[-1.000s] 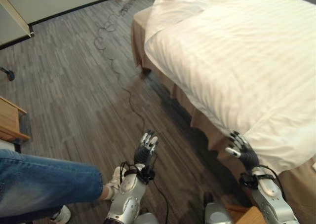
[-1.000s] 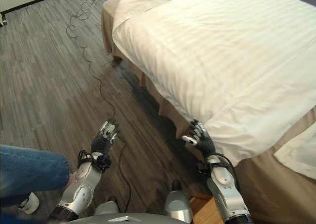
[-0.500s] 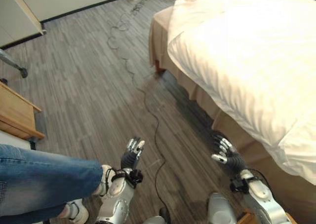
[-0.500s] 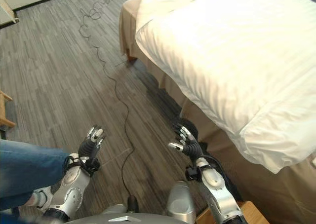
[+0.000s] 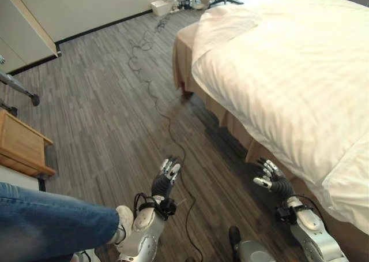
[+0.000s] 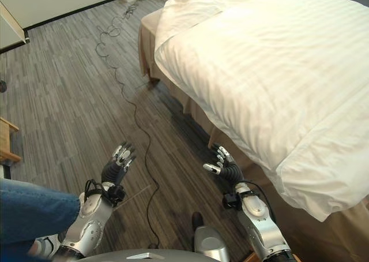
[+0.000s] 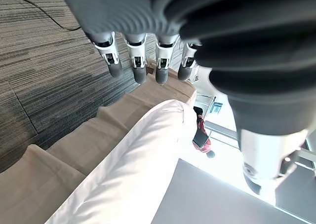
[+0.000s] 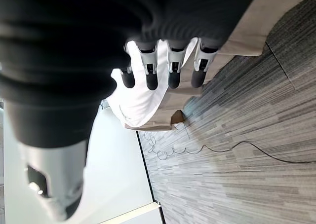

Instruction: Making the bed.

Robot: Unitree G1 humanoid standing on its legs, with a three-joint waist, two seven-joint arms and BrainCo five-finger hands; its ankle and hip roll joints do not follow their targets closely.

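With fingers straight and nothing held, the left hand (image 5: 164,181) hovered over the wood floor (image 5: 104,118) while the right hand (image 5: 272,181) hung beside the bed's beige skirt (image 5: 230,123), below the white duvet (image 5: 288,83) overhanging that edge, probably placed to reach it.

Head eyes look down; wrists face bed (image 5: 300,71)

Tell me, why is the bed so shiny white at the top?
In the left eye view, bright light from the far end of the room washes out the white duvet; in the left wrist view that same far end glares white beyond the robot hand.
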